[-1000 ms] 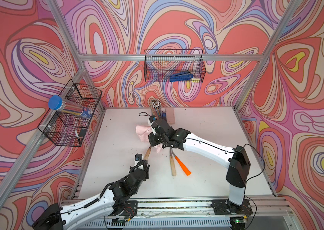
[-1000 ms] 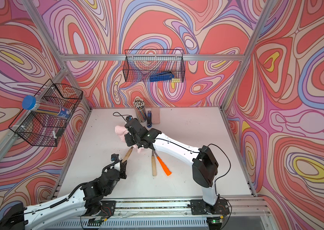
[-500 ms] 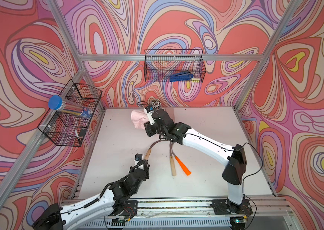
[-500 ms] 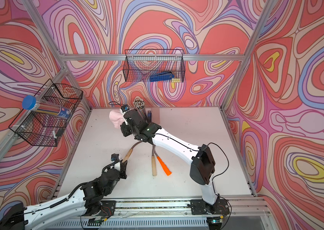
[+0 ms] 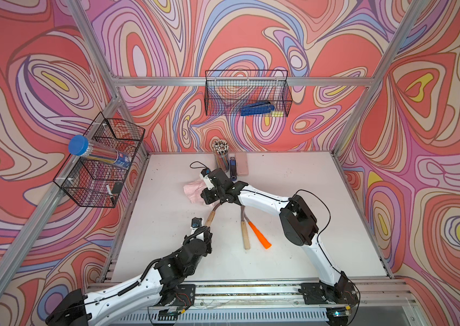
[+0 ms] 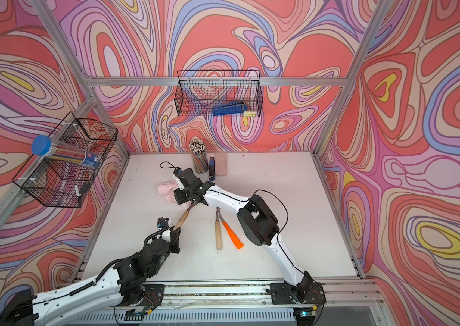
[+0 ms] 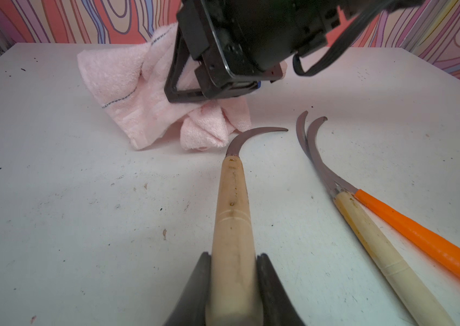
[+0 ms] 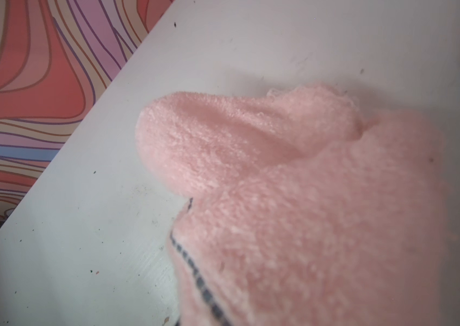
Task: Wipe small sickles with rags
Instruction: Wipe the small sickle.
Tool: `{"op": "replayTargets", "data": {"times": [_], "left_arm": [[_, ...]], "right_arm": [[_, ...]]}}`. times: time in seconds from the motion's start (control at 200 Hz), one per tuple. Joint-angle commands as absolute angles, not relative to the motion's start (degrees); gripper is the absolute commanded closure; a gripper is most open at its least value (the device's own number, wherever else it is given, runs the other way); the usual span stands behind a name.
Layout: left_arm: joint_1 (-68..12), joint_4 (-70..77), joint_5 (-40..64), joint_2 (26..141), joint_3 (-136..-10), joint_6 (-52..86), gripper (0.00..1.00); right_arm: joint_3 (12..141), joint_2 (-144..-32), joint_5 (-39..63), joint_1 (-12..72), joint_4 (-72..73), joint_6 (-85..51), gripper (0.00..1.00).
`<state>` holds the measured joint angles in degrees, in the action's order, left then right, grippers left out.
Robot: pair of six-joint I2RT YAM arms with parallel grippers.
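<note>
In a top view my left gripper (image 5: pixel 208 227) pinches a wooden-handled sickle (image 5: pixel 212 217), its blade pointing to one o'clock under my right gripper (image 5: pixel 209 198), clenched on the rag (image 5: pixel 192 188). The second wooden sickle (image 5: pixel 245 235) and the orange sickle (image 5: pixel 260 236) lie at its three o'clock. Left wrist: my fingers (image 7: pixel 196 296) clamp that handle. Right wrist: the rag (image 8: pixel 308 211) hides my fingers

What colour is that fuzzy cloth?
Pale pink rag, with a dark dashed stitch line; clearest in the left wrist view.

Rag (image 7: pixel 127 93) fuzzy cloth; sickle handle (image 7: pixel 233 225) smooth wood; blade (image 7: pixel 238 144) dull metal; table (image 7: pixel 82 211) matt, scuffed.
</note>
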<state>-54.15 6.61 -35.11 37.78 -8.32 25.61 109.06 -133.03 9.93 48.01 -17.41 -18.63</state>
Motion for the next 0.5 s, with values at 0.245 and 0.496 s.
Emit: {"op": "replayTargets", "data": {"times": [0.245,0.496], "left_arm": [[-54.0,3.8,-39.3,36.7,-10.5,27.3,1.00],[-54.0,3.9,-39.3,37.2,-10.6,27.6,1.00]], "right_arm": [[94.6,-123.6,6.8,46.6,-13.1,-25.3,1.00],[92.5,-123.0,7.5,46.6,-11.6,-23.7,1.00]]}}
